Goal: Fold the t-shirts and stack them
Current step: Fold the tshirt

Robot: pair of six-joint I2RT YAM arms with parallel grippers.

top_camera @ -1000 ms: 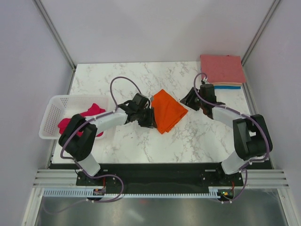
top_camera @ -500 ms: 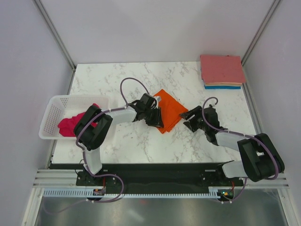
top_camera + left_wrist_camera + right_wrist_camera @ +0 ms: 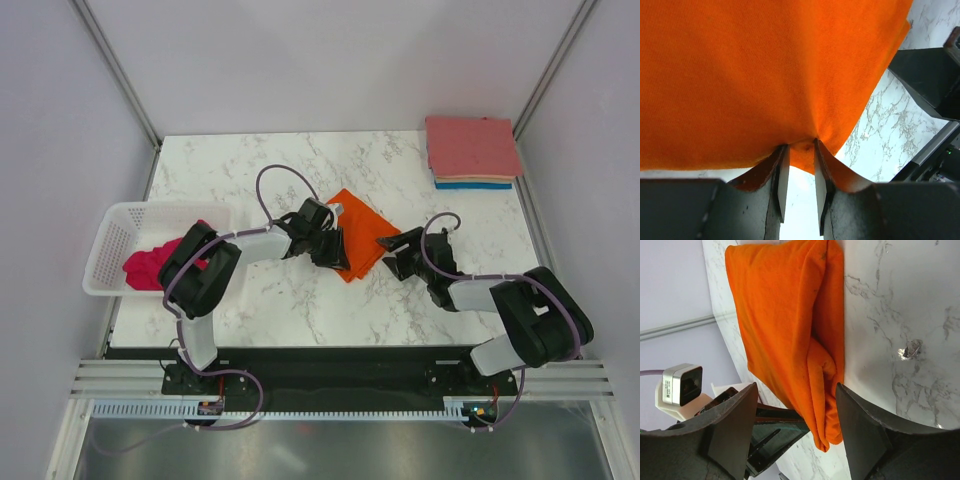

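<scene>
Folding looks finished: the orange shirt [image 3: 358, 232] lies mid-surface, left jaws slightly open on its left edge, right jaws apart beside its right. Next, I'd guess, carrying it onto the far-right stack [image 3: 472, 150].

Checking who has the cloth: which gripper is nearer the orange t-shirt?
Left. The left gripper has its jaws slightly open on the orange t-shirt at its left edge. The right gripper sits open beside the shirt's right edge, gripping nothing.
</scene>
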